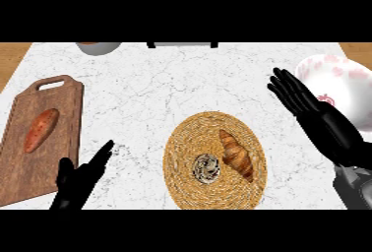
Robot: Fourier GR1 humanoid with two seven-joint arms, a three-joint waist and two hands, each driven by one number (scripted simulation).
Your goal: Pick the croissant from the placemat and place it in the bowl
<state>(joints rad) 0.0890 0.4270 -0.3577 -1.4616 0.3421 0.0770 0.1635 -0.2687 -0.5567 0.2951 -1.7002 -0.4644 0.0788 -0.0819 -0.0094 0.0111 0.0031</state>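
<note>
Fingers (102, 153) of the left hand (76, 184) are straight and loosely spread at the lower left of the head view, pointing up and to the right over bare marble, holding nothing. This hand lies between the wooden cutting board (40, 138) on its left and the woven placemat (213, 160) on its right, touching neither.

Just right of centre, the round straw-coloured placemat sits flat on the white veined tabletop (181, 83). On it lies the croissant (237, 153), golden brown, stretched lengthwise on the mat's right half. Just beside it to the left is a small speckled round object (206, 168), which I cannot identify. No hand touches the croissant.

At the right edge, the right hand (312, 108) comes in on its grey forearm (356, 184), fingers straight and spread, pointing up and left. It is empty and hovers to the right of the placemat, overlapping the lower left rim of the bowl (341, 81) in the view. The bowl is white with pink flower markings and stands at the far right, partly cut off by the frame.

On the left, the cutting board, handle slot at its far end, carries an orange-red sweet potato (40, 130) lying along it.

Farthest back, at the tabletop's far edge, a grey rounded vessel (98, 47) shows partly, and a dark-framed object (183, 44) lies to its right.
</note>
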